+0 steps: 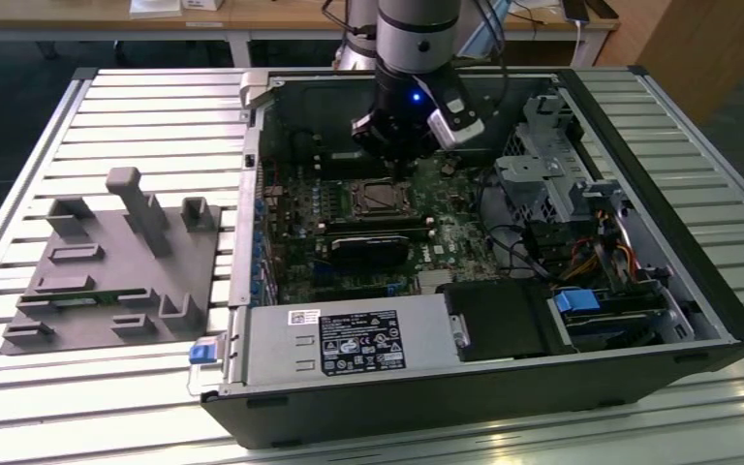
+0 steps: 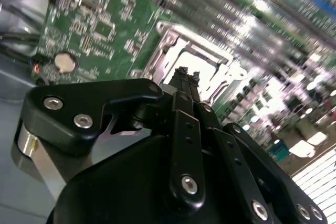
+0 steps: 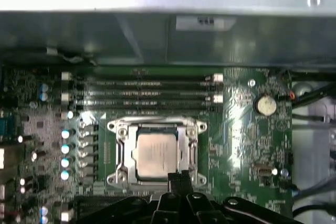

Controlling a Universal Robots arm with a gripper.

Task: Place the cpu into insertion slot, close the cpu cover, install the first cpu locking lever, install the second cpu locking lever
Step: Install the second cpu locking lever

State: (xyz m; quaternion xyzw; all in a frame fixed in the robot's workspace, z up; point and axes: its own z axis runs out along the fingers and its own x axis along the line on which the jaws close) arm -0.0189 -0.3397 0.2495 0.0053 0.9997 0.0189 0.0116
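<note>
- Silver-grey square cpu point(image 3: 155, 155) sits seated in the dark, silver-rimmed insertion slot point(image 3: 122, 180) of the green motherboard point(image 3: 247, 129).
- Thin silver cpu cover point(image 3: 156, 125) frames it, apparently lowered; I cannot tell whether either locking lever is latched.
- Black tool point(image 3: 178, 178) hovers at the socket's edge, fingertips pressed together, pinching nothing.
- White label point(image 1: 357, 342) on the power supply is unreadable.
</note>
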